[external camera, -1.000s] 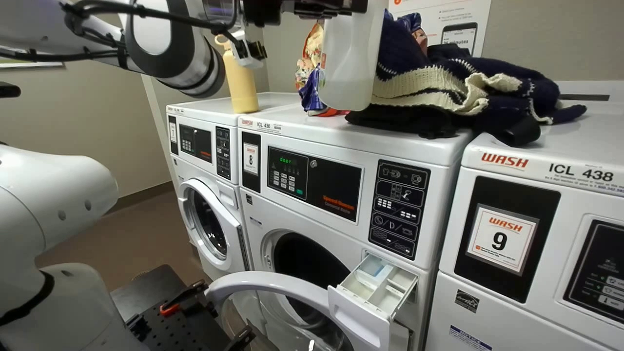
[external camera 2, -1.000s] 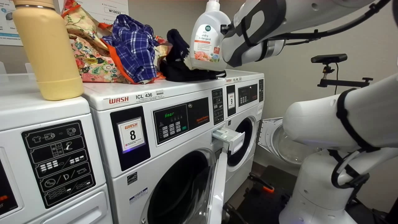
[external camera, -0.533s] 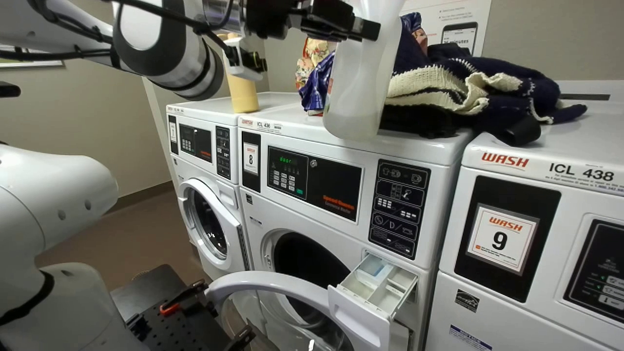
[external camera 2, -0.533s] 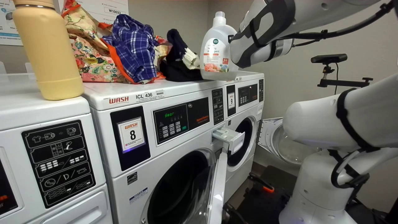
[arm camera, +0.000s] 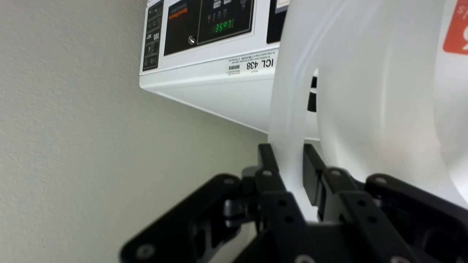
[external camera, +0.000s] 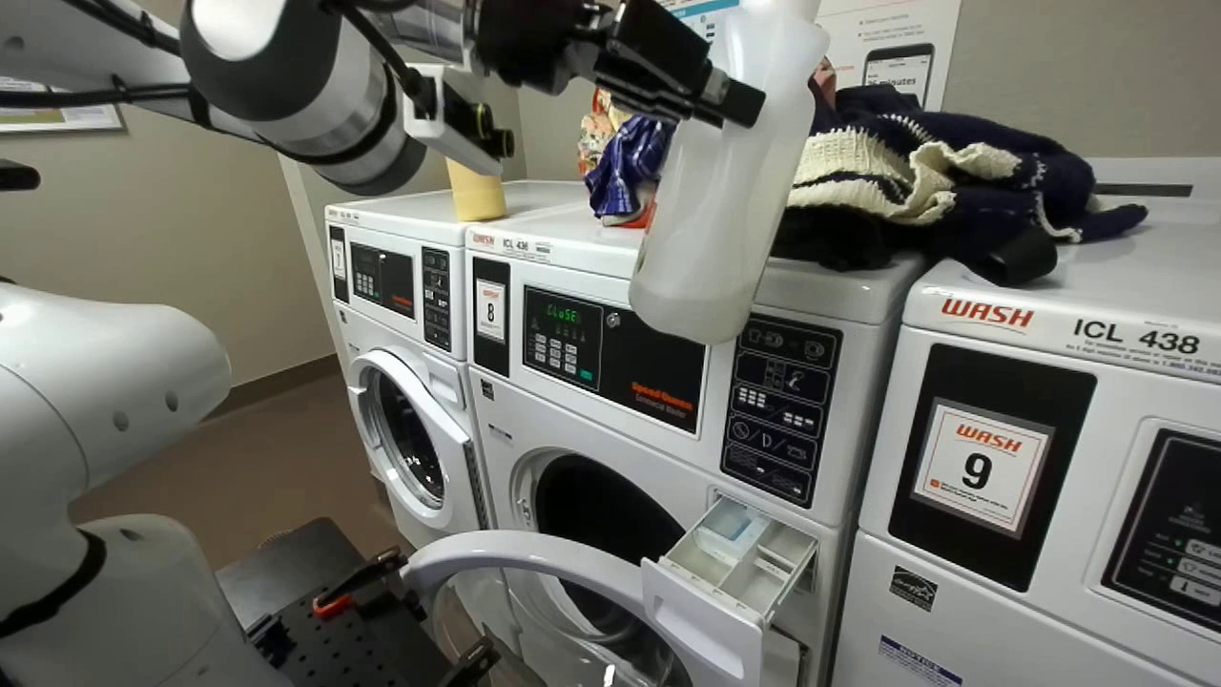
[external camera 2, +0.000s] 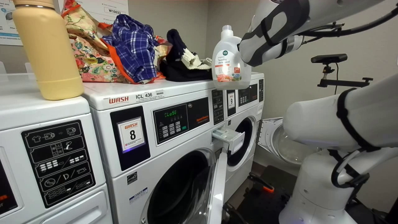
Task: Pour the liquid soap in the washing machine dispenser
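Observation:
The liquid soap, a white translucent jug [external camera: 711, 258] with a white floral label [external camera 2: 228, 70], hangs in the air at the front of the washers. It leans slightly in an exterior view and its white cap [external camera 2: 227, 28] is up. My gripper [external camera: 739, 100] is shut on the jug's moulded handle. In the wrist view the gripper [arm camera: 287, 155] has the handle [arm camera: 289, 120] between its fingers [arm camera: 310, 171], with the jug body [arm camera: 380, 91] on the right. The washing machine dispenser [external camera: 701, 625] is pulled out below the jug; it also shows in an exterior view [external camera 2: 237, 143].
Dark knitwear [external camera: 1002, 172], a plaid cloth [external camera 2: 133, 46] and a floral bag [external camera 2: 93, 59] lie on the washer tops. A yellow bottle [external camera 2: 48, 53] stands there too. The round washer door [external camera: 534, 553] stands open beside the dispenser. A control panel [external camera: 615, 358] is behind the jug.
The gripper and jug have moved down, and rightward in both exterior views. The jug leans more in an exterior view. The washer display has changed from "door" to "close".

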You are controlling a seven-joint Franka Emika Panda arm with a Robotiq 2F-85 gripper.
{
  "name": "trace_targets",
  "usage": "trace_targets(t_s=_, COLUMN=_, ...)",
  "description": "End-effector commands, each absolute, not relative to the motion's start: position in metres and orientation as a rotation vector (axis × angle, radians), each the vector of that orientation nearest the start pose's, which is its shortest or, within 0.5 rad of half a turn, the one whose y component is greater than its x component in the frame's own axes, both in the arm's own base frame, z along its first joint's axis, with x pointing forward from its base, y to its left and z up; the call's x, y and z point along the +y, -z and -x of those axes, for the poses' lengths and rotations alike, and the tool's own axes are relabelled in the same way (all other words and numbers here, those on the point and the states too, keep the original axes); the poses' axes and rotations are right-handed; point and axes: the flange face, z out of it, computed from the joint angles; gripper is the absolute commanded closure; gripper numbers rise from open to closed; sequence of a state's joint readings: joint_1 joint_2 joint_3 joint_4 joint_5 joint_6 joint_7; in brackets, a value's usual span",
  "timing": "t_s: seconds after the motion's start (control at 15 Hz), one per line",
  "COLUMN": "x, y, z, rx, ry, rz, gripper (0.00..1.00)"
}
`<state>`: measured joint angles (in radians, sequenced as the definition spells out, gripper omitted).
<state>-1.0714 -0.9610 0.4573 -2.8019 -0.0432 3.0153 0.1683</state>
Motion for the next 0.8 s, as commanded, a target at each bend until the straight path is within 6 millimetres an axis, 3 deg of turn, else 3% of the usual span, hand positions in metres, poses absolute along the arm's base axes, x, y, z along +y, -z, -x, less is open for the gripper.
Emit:
trace_targets(t_s=0.0, x=-0.175, y=-0.563, z=-0.288, rx=-0.687, ry=-1.074, rz=-2.097, gripper=0.94)
trace_targets(t_s=0.33, x=-0.186, y=-0.543, z=-0.289, rx=-0.607, ry=-0.879, rz=-2.152, gripper=0.94)
trace_targets(t_s=0.73, x=-0.18, y=-0.52, z=-0.319, rx=-0.398, ry=-0.624, rz=-2.177, gripper=0.94)
